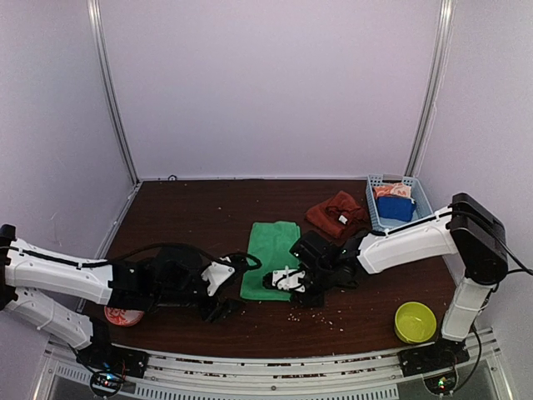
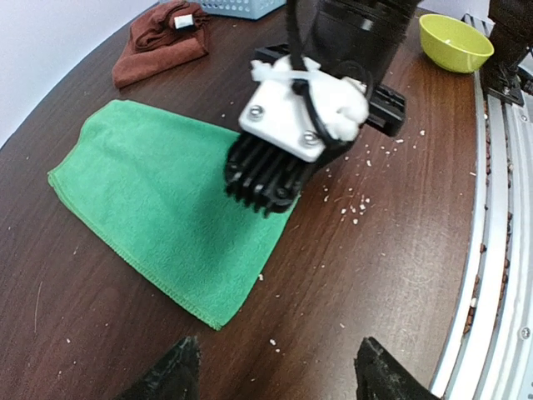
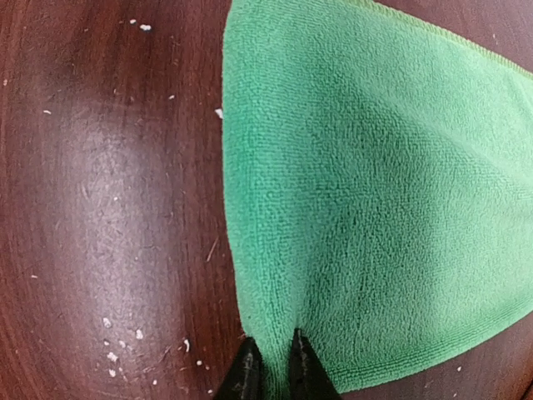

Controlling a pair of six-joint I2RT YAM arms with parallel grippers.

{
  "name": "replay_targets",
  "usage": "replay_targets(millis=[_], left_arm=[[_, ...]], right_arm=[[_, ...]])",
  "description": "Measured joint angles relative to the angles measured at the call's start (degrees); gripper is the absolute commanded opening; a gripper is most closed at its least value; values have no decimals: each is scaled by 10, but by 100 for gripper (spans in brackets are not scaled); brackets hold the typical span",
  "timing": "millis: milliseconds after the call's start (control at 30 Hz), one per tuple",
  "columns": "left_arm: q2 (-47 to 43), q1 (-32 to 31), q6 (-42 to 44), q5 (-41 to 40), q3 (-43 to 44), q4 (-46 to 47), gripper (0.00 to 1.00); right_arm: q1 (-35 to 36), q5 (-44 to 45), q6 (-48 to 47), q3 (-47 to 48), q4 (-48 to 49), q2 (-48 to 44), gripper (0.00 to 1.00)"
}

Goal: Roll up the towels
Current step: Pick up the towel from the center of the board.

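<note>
The bright green towel (image 1: 271, 248) lies spread flat in the middle of the dark wooden table. My right gripper (image 3: 273, 360) is shut on a pinch of the green towel (image 3: 375, 192) at its near edge, close to the near right corner. My left gripper (image 2: 275, 371) stands open well above the table, a little short of the green towel's (image 2: 158, 192) near corner, with nothing between its fingers. In the left wrist view the right gripper's body (image 2: 304, 125) hangs over the towel's near edge. The rust-red towel (image 1: 337, 212) lies crumpled at the back right, but at the back left in the left wrist view (image 2: 162, 37).
A blue basket (image 1: 371, 202) with cloths in it stands at the back right beside the rust-red towel. A yellow-green bowl (image 1: 415, 322) sits at the near right and a reddish dish (image 1: 123, 316) at the near left under my left arm. Crumbs dot the table.
</note>
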Motion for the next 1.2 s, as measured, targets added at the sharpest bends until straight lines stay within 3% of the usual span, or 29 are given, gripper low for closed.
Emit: replay_targets(millis=[267, 467, 667, 867, 1000, 1200], left_arm=[[96, -64, 94, -19, 37, 16, 64], [207, -67, 182, -23, 119, 32, 61], [310, -67, 236, -17, 206, 42, 57], [356, -67, 252, -34, 223, 53, 54], [362, -67, 259, -43, 215, 64, 47], [377, -67, 266, -69, 215, 94, 24]], right_arm=[[-52, -126, -32, 17, -115, -16, 1], [-110, -217, -58, 59, -205, -12, 0], [-128, -260, -66, 79, -240, 7, 0], [-130, -275, -70, 78, -252, 11, 0], [-130, -278, -72, 76, -253, 11, 0], [-130, -278, -72, 73, -253, 11, 0]])
